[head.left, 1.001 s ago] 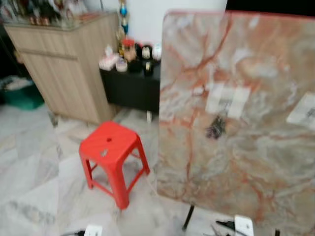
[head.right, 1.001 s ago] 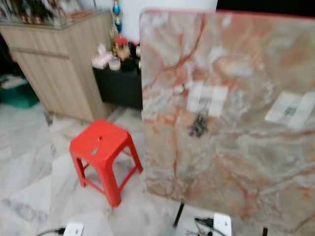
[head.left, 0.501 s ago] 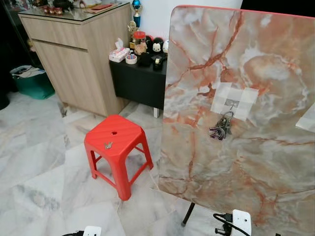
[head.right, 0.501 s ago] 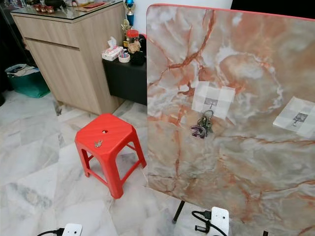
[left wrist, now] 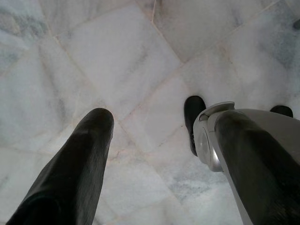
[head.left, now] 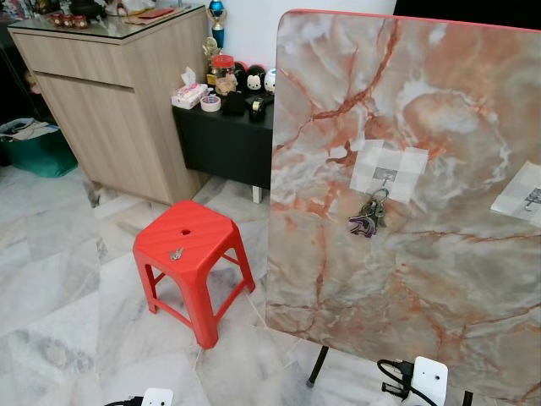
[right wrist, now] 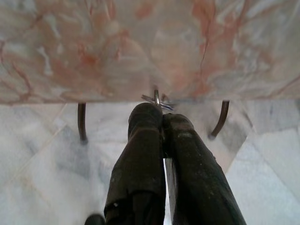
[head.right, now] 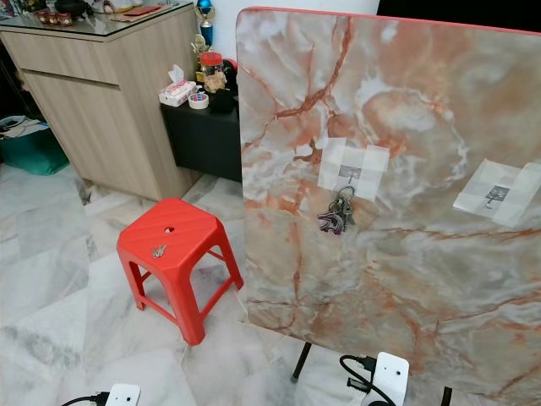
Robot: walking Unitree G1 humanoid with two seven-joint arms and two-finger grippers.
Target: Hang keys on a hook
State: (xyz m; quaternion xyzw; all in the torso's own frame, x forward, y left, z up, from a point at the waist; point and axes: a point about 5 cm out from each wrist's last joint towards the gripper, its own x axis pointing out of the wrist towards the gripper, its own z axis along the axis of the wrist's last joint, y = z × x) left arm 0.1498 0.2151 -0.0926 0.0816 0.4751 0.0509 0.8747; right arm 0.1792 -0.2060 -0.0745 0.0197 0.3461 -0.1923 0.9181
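While the right gripper [right wrist: 161, 117] pinches a key [right wrist: 157, 99] low before the board [head.left: 439, 110], a bunch [head.left: 366, 222] occupies one hook; another hook [head.left: 532, 197] stays free. Left gripper [left wrist: 154, 154] hangs spread, idle.

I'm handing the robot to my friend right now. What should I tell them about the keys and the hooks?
Left end effector: open, idle, pointing at the floor.
Right end effector: shut on a small metal key, low in front of the marble board.
Done: a bunch of keys hangs on the left hook on the board.
Elsewhere: the right hook is bare, and a stool key lies on the red stool.
Left to do: probably lift the held key to the bare hook, then perhaps fetch the one on the stool.
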